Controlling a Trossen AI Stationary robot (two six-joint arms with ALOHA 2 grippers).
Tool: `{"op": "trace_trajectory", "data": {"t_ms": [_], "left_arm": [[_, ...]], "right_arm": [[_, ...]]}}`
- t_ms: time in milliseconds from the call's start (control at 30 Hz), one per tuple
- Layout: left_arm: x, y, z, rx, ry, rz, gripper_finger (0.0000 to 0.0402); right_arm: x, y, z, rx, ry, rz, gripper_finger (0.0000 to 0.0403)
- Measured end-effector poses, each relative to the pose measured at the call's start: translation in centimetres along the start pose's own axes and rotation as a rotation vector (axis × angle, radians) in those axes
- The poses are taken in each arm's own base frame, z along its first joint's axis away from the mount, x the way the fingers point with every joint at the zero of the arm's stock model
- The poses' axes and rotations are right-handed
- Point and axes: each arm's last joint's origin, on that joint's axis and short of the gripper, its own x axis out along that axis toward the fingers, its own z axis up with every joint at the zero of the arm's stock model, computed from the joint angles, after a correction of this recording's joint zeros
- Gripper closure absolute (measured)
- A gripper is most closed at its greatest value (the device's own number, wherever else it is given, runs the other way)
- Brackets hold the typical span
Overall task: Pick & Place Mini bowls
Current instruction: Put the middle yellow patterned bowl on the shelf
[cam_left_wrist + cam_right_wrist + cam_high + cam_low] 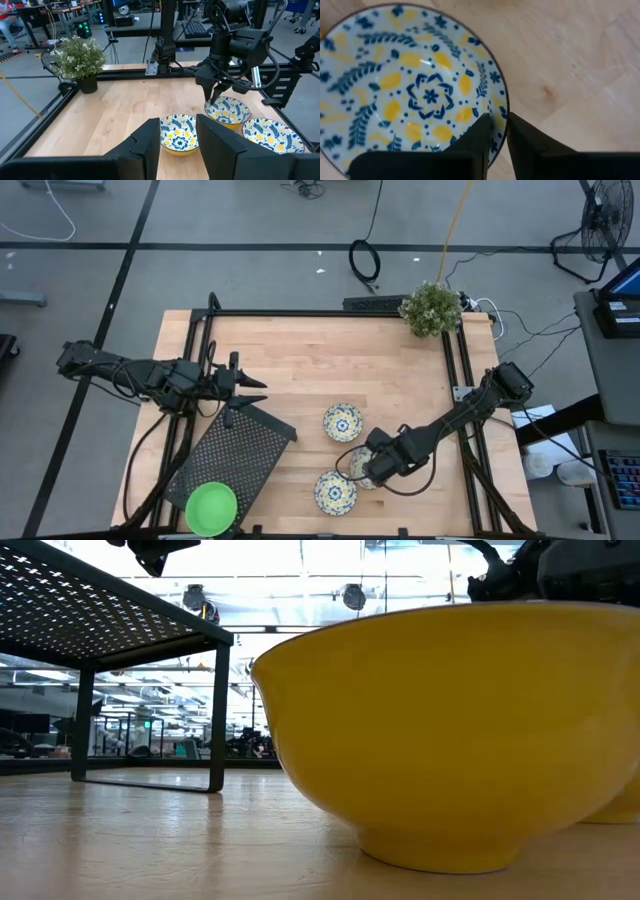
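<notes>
Three white bowls with blue-and-yellow flowers are on the wooden table: one in the middle (343, 422), one near the front edge (335, 492) and one (358, 467) under my right gripper (366, 466). That gripper is still slightly open around the third bowl's rim. One green bowl (212, 508) stands on the black mesh tray's near corner. No other green bowls show. My left gripper (256, 387) is open and holds nothing. It hovers over the tray's far edge and faces the middle bowl (178, 132). My right gripper straddles the floral bowl's rim (503, 116), with one finger (481, 131) inside the bowl and the other (522, 136) outside. It comes from above, pointing down (215, 97). The bowl stays upright, and its foot looks to be on the table.
The black mesh tray (235, 455) stands raised on legs at the table's left near side. A small potted plant (432, 308) sits at the far right corner. Black rails (455, 370) run along the table's sides. Bare wood lies across the table's far half.
</notes>
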Motion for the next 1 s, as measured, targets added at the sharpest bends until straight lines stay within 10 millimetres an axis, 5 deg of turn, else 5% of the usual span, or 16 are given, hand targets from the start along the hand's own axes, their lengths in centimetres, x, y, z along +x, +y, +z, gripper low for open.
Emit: {"op": "trace_trajectory", "data": {"t_ms": [333, 633, 1000], "left_arm": [[0.0, 0.0, 0.0, 0.0, 0.0, 0.0, 0.027], [0.0, 0.0, 0.0, 0.0, 0.0, 0.0, 0.027], [0.0, 0.0, -0.1, 0.002, 0.008, 0.0, 0.027]], "right_arm": [[0.2, -0.1, 0.5, -0.044, -0.007, 0.01, 0.0344], [2.4, -0.7, 0.7, -0.041, 0.043, 0.089, 0.0333], [1.1, -1.1, 1.1, -0.04, 0.027, 0.134, 0.0363]]}}
